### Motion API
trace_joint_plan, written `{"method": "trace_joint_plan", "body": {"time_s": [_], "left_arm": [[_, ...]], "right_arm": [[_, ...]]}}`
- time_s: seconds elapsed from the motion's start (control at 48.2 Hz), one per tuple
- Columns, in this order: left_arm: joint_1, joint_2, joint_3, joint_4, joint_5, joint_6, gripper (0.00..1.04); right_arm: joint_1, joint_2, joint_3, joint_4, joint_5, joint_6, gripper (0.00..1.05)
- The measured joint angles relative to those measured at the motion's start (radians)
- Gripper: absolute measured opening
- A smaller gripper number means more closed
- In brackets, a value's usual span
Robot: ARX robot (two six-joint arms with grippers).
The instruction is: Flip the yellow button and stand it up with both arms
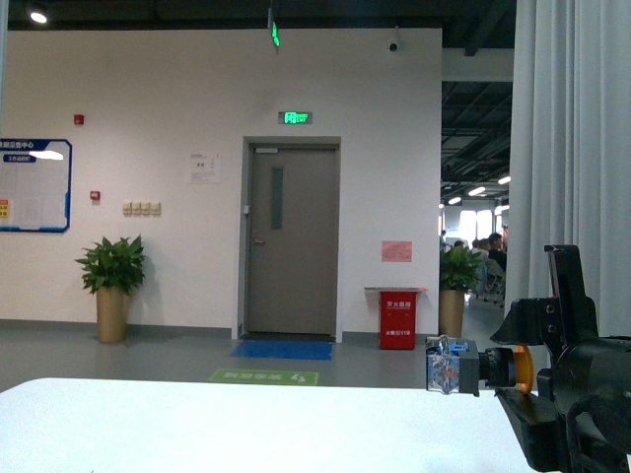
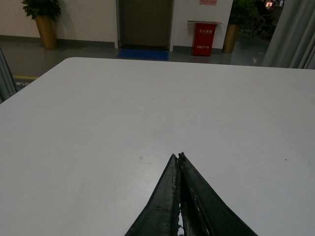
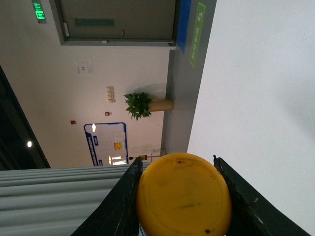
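In the front view my right gripper (image 1: 537,367) is at the lower right, above the white table (image 1: 197,424). It is shut on the yellow button (image 1: 524,368), gripping it by the yellow cap. The button lies sideways in the air, with its bluish block (image 1: 452,365) pointing left. In the right wrist view the round yellow cap (image 3: 183,194) fills the gap between the two black fingers of the right gripper (image 3: 177,160). My left gripper (image 2: 177,156) is shut and empty over the bare white table (image 2: 147,98). It does not show in the front view.
Past the table's far edge are a grey floor, a closed door (image 1: 292,236), two potted plants (image 1: 113,286) and a red box (image 1: 398,320). A grey curtain (image 1: 572,148) hangs at the right, behind my right arm.
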Motion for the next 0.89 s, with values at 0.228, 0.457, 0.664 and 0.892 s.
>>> {"method": "trace_joint_plan", "body": {"time_s": [0.228, 0.457, 0.664, 0.892], "left_arm": [[0.000, -0.074, 0.000, -0.072, 0.000, 0.000, 0.04], [0.000, -0.147, 0.000, -0.144, 0.000, 0.000, 0.04], [0.000, -0.205, 0.000, -0.203, 0.000, 0.000, 0.04], [0.000, -0.389, 0.000, -0.389, 0.001, 0.000, 0.04]], "right_arm": [[-0.003, -0.005, 0.000, -0.005, -0.001, -0.005, 0.36], [-0.006, -0.006, 0.000, -0.006, -0.001, -0.008, 0.36], [-0.008, -0.007, 0.000, -0.006, -0.002, -0.011, 0.36], [-0.010, -0.008, 0.000, -0.006, 0.000, -0.011, 0.36]]}}
